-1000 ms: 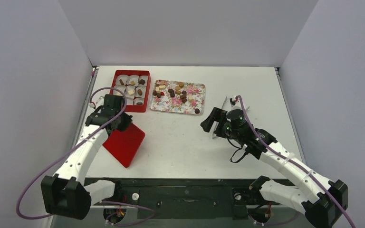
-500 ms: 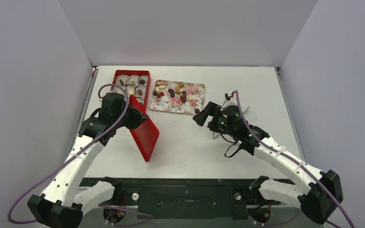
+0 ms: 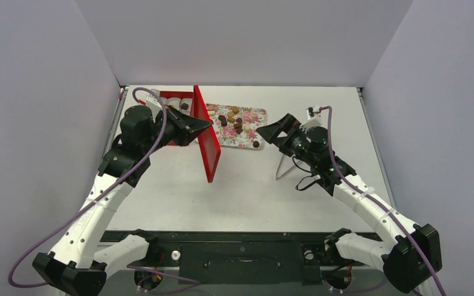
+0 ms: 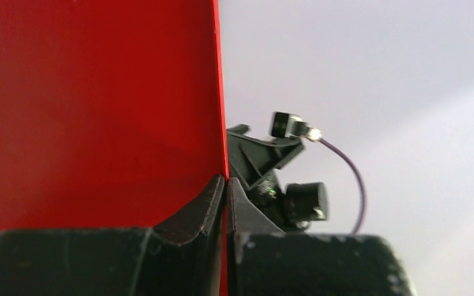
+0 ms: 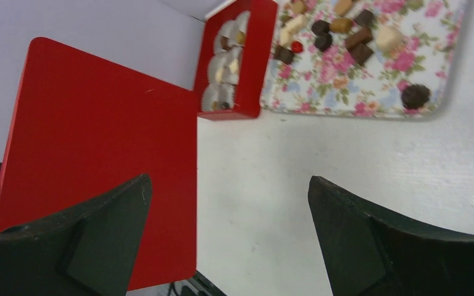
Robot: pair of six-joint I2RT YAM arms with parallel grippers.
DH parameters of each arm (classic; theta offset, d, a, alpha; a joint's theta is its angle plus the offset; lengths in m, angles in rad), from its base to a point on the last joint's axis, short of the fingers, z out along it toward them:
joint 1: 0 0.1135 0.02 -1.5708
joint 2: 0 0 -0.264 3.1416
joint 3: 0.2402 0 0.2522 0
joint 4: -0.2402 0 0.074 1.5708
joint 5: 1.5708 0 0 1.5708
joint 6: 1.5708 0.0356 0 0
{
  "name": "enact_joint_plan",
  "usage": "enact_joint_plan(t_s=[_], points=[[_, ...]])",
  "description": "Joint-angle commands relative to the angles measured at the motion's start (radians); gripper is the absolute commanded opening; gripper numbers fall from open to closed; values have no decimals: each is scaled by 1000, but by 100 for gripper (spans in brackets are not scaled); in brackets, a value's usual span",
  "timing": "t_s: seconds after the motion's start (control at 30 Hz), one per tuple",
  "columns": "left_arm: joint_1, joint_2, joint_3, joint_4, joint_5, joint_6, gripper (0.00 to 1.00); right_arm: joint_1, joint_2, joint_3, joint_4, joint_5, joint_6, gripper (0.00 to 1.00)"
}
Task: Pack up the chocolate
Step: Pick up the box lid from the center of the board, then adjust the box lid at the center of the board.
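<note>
The chocolate [image 3: 234, 122] lies as several small brown, cream and reddish pieces on a flower-print tray [image 3: 256, 115]; it also shows in the right wrist view [image 5: 352, 38]. A red box [image 3: 174, 95] with white paper cups holding a few pieces stands left of the tray, partly hidden. My left gripper [image 3: 205, 126] is shut on the edge of a flat red lid [image 3: 210, 151] and holds it upright in the air beside the box; the left wrist view shows the lid [image 4: 99, 105] clamped between the jaws [image 4: 225, 183]. My right gripper [image 3: 270, 134] is open and empty, just right of the tray, facing the lid [image 5: 99, 185].
A thin pale object [image 3: 282, 168] lies on the white table under the right arm. Grey walls close in the table on three sides. The box [image 5: 237, 61] and tray [image 5: 370, 92] stand at the back.
My left arm lifted the red lid off the table and swung it up and to the right, now upright by the box. My right gripper rose and moved toward the tray.
</note>
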Motion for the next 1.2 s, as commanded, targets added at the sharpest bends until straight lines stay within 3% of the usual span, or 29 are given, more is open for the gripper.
enact_joint_plan(t_s=[0.0, 0.17, 0.27, 0.53, 1.17], points=[[1, 29, 106, 369, 138, -49, 0, -58, -2, -7, 318, -147, 102, 94], [4, 90, 181, 552, 237, -69, 0, -121, 43, 0, 617, -278, 223, 97], [14, 114, 179, 671, 262, -174, 0, -146, 96, 10, 779, -326, 336, 97], [4, 153, 180, 918, 204, -410, 0, -147, 281, 83, 1229, -384, 628, 97], [-10, 174, 172, 1069, 199, -480, 0, 45, 474, 135, 1286, -280, 733, 98]])
